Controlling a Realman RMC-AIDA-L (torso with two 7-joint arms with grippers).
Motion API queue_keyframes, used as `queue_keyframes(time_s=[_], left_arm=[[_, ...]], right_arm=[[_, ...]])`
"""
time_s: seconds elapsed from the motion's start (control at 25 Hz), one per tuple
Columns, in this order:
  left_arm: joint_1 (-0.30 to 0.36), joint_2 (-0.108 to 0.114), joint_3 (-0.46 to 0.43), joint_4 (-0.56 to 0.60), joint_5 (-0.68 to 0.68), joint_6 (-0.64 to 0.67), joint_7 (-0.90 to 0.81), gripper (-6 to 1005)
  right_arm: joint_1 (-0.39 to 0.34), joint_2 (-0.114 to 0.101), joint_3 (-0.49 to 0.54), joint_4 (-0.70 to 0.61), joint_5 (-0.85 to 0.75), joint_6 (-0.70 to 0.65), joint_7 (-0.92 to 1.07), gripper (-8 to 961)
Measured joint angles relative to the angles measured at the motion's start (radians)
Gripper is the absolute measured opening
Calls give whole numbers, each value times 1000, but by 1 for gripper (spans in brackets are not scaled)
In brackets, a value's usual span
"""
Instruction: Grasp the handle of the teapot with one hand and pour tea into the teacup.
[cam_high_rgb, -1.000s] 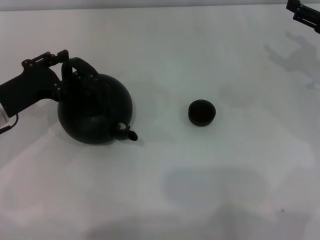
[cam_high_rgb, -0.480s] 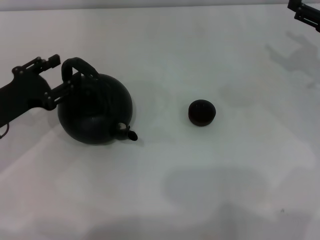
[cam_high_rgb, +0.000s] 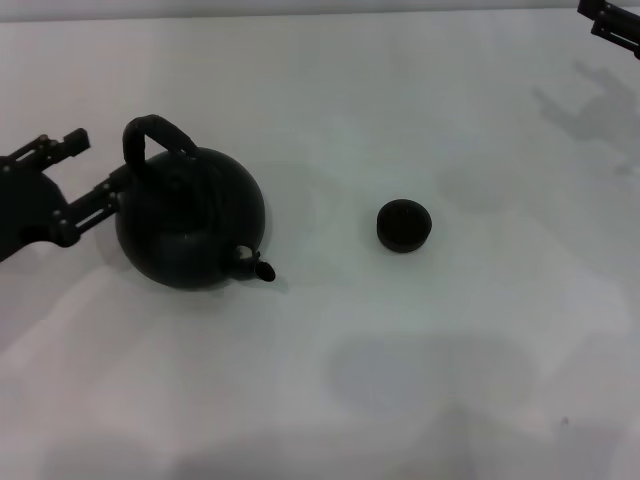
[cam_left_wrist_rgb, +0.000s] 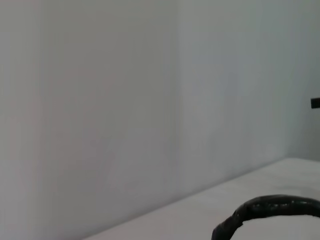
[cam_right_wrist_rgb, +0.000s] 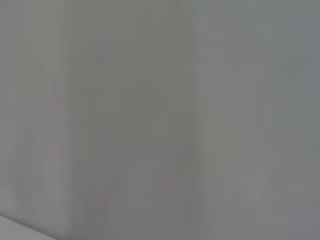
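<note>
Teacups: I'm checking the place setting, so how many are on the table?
1. The teacup sits alone on the white table, to the right of the teapot.

Plain, matte white desk filling the head view, mottled with soft grey shadows toward the near edge and far right corner. Behind it, a bare pale grey wall, evenly and softly lit.

A bare test bench, like a lab or robot workroom: a plain white table fills the head view, with a blank pale wall behind it. Only a teapot at left and a teacup at centre stand on it.
</note>
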Motion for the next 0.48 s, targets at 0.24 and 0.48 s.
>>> queue_keyframes(time_s=[0.24,0.48], left_arm=[[71,0,0,40,-84,59,-7,667],[142,1,-7,48,-226,72,32,667]], right_arm=[[1,-3,5,0,1,0,0,844],[-8,-6,16,2,9,0,-7,844]])
